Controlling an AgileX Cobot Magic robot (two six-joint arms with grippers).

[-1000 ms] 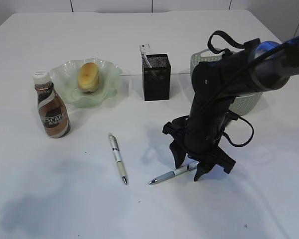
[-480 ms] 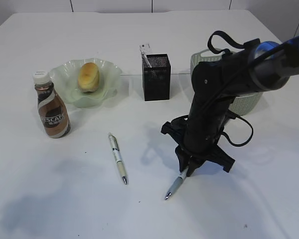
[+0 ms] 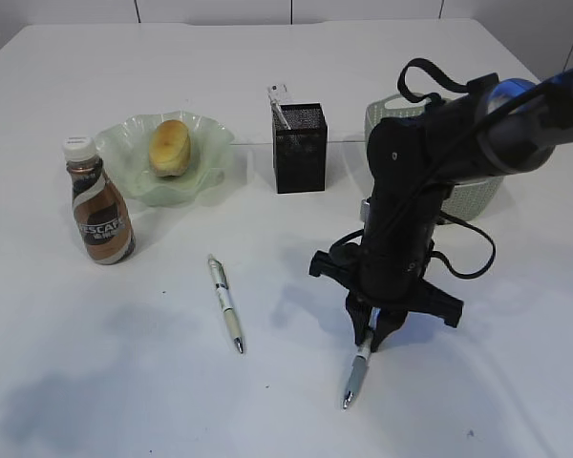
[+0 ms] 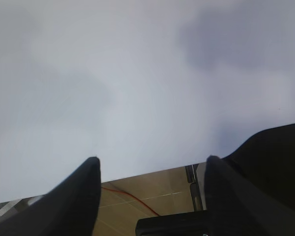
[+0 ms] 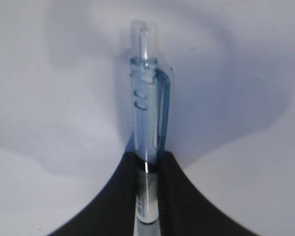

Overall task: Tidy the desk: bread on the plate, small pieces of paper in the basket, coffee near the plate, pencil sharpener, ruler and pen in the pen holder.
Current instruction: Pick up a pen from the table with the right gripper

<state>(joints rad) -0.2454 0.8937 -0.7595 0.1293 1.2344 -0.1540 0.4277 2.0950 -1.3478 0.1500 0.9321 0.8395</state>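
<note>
My right gripper [image 3: 371,336] is shut on a pale blue pen [image 3: 355,375], whose tip points toward the desk [image 3: 124,382] front; the right wrist view shows its clip end [image 5: 146,105] between the jaws [image 5: 148,164]. A second pen [image 3: 225,303] lies on the desk left of it. The bread [image 3: 170,146] sits on the green ruffled plate [image 3: 205,134]. The coffee bottle [image 3: 98,206] stands in front of the plate. The black mesh pen holder [image 3: 301,148] holds a clear ruler [image 3: 278,103]. The basket [image 3: 477,196] is behind my right arm. My left gripper [image 4: 150,167] is open over the desk edge.
The right arm [image 3: 430,162] hides most of the basket and its contents. The paper wads and the pencil sharpener are not visible. The floor [image 4: 147,189] shows past the desk edge in the left wrist view.
My right gripper has closed on the pale blue pen; the pen turned close to the desk top, its tip now toward the desk front.
</note>
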